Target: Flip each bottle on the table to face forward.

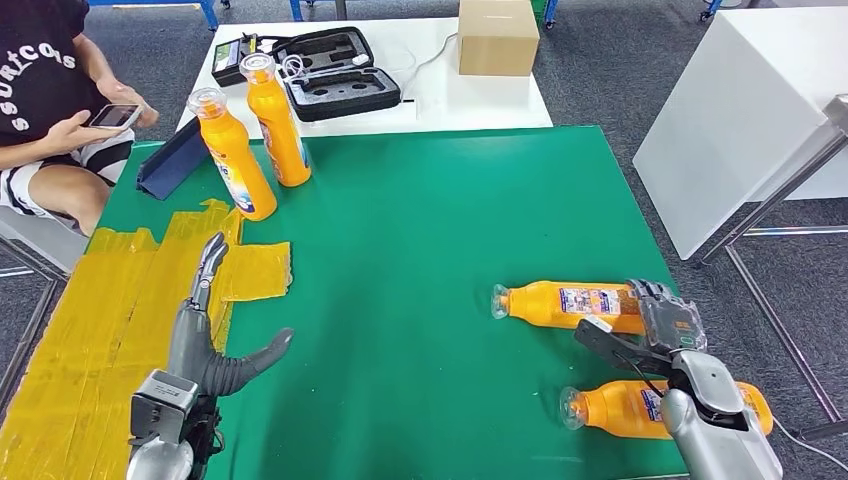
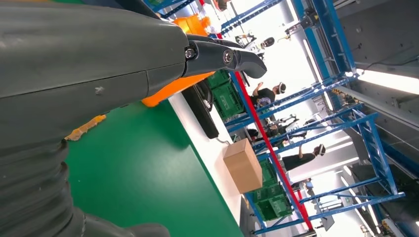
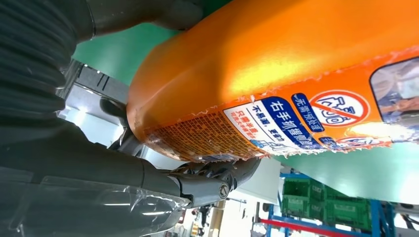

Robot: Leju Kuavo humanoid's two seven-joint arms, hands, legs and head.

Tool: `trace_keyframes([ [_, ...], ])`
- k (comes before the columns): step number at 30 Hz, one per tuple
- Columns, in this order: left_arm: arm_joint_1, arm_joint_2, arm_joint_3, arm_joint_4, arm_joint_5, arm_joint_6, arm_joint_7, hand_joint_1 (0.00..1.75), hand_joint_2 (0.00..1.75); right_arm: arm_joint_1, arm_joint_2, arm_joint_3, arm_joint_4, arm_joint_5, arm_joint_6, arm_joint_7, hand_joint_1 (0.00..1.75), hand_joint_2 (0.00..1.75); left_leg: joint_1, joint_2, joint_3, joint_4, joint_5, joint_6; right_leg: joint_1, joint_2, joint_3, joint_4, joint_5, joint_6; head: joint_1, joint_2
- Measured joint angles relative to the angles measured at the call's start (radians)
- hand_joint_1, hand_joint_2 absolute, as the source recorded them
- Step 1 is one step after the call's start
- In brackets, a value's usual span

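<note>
Head view puts the right hand [image 1: 655,325] on the far lying bottle [image 1: 565,303] at four o'clock, left hand [image 1: 205,335] spread empty; the right wrist view shows fingers [image 3: 217,180] wrapping its base, so roll gently.

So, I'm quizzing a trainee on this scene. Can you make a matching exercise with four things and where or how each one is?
Things:
1. right hand
2. left hand
3. cardboard box
4. two upright bottles

States:
A. on the white table
B. standing at the mat's far left
C. open above the yellow tape
D. gripping a lying bottle

Pairs: 1-D, 2-C, 3-A, 4-B
</note>
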Motion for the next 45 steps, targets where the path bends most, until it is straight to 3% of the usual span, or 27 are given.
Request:
trace_keyframes([
  [8, -0.009, 0.0, -0.027, 0.0, -0.03, -0.015, 0.011, 0.0, 1.75, 0.0, 0.047, -0.003, -0.01, 0.019, -0.067, -0.011, 1.75, 1.75, 0.0, 0.0, 0.0, 0.0, 0.0, 0.0, 0.0, 0.0, 0.0, 0.0, 0.0, 0.0, 0.0, 0.0],
  [20, -0.018, 0.0, -0.046, 0.0, -0.045, -0.021, 0.016, 0.0, 1.75, 0.0, 0.09, -0.015, -0.031, 0.004, -0.094, -0.023, 1.75, 1.75, 0.0, 0.0, 0.0, 0.0, 0.0, 0.0, 0.0, 0.0, 0.0, 0.0, 0.0, 0.0, 0.0, 0.0],
  [30, -0.09, 0.0, -0.171, 0.047, -0.137, -0.086, 0.068, 0.0, 1.75, -0.045, 0.241, -0.066, -0.103, -0.312, -0.134, -0.162, 1.75, 1.75, 0.0, 0.0, 0.0, 0.0, 0.001, 0.0, 0.0, 0.0, 0.0, 0.0, 0.0, 0.0, 0.0, 0.0],
  [45, -0.213, 0.0, -0.28, 0.166, -0.076, -0.14, 0.087, 0.0, 1.75, -0.113, 0.434, -0.08, -0.099, -0.625, -0.048, -0.288, 1.75, 1.75, 0.0, 0.0, -0.001, 0.0, 0.001, 0.0, 0.0, 0.0, 0.0, 0.001, 0.0, 0.0, 0.0, 0.0],
])
